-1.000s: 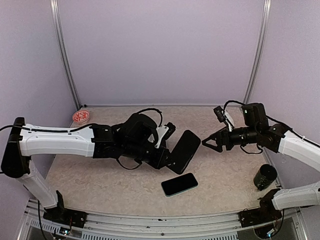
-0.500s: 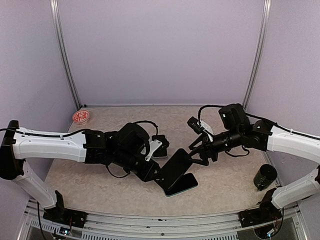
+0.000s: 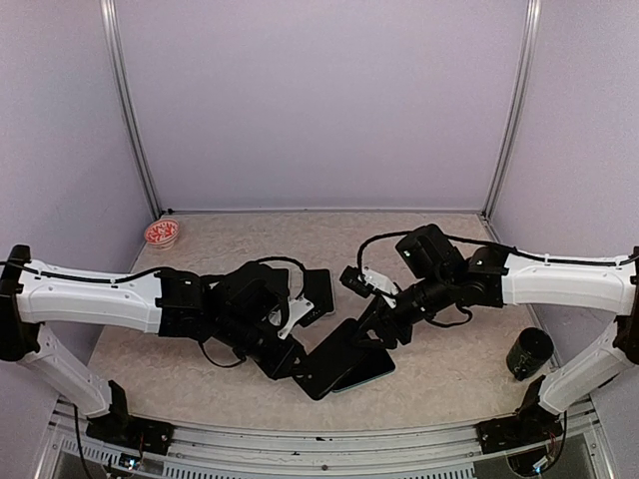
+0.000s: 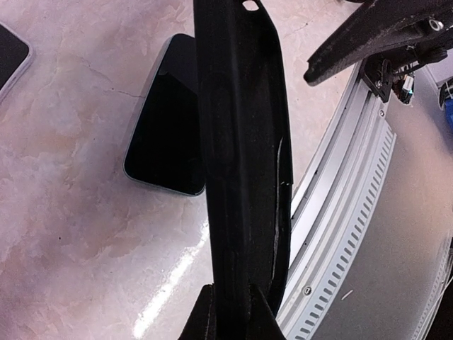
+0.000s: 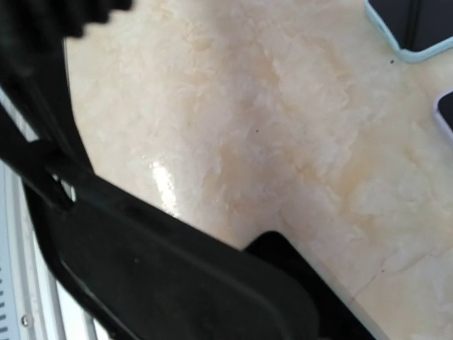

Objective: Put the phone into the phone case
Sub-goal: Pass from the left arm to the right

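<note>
Currently the phone (image 4: 166, 120) lies flat on the tabletop (image 3: 150, 369), near its front edge, with the dark screen up. One long side of it is hidden under the phone case (image 4: 241, 142). The phone case is black and hangs tilted above the phone, seen almost edge-on in the left wrist view. The left gripper (image 4: 230, 312) is closed tightly on its near end. The right gripper (image 3: 377, 321) is just beside the far end of the case. I cannot tell if it already pinches the case or only comes close.

I think the step in hand is to bring the case over the phone. To do it well, the long edges of both should first be made parallel. Then one corner should seat before the rest is pressed down, slowly, because the phone can slide on the smooth stone-like surface. The right gripper could steady the free end.

No brand or writing is readable on the phone or the case. The round dish (image 3: 162, 233) has a red pattern, but it is too small to read, and the black cup (image 3: 527, 351) shows no label.
</note>
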`<state>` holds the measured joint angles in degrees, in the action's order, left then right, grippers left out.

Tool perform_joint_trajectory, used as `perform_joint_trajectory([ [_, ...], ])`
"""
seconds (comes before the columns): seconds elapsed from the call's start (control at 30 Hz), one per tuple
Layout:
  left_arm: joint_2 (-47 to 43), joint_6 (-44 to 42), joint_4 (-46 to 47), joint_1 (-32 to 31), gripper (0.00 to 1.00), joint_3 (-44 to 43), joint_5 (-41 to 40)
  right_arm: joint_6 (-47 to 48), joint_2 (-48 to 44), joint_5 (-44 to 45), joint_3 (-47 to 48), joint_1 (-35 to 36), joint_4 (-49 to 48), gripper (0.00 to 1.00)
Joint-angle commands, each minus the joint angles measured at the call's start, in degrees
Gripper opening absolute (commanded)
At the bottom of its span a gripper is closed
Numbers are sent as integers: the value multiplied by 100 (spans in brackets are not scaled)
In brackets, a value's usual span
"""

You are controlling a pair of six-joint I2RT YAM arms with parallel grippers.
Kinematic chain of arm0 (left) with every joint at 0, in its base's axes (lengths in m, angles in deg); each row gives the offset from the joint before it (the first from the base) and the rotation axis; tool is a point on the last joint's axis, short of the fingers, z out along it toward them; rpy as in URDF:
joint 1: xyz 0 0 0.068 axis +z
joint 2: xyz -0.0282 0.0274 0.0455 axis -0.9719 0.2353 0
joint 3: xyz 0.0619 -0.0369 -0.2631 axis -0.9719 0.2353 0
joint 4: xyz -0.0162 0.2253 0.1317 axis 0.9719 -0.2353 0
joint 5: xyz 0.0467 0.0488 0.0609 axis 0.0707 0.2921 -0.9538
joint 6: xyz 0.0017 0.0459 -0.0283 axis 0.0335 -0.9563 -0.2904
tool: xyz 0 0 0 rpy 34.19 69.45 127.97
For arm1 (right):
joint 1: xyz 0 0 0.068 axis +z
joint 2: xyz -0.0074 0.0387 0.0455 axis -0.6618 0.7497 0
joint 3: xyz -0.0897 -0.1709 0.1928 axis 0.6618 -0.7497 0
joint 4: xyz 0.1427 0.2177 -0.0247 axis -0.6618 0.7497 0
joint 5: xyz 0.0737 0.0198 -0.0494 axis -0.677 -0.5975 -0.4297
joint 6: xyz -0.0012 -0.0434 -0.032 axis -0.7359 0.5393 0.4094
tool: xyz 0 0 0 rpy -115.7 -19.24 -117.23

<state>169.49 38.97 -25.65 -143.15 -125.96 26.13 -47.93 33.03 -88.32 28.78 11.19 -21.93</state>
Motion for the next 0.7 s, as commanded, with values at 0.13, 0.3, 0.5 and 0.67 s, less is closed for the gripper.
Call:
perform_joint_trajectory([
  [0.13, -272, -103, 118, -8, 0, 111, -75, 85, 240, -56, 256, 119, 24, 44],
  [0.3, -225, -151, 179, 44, 0, 100, -11, -32, 316, 357, 217, 125, -239, 34],
  [0.5, -124, -200, 137, 87, 0, 80, 2, -107, 532, 44, 108, 126, -493, 22],
  [0.67, -162, -131, 135, 134, 0, 121, -88, -337, 610, 91, 100, 126, -571, 18],
])
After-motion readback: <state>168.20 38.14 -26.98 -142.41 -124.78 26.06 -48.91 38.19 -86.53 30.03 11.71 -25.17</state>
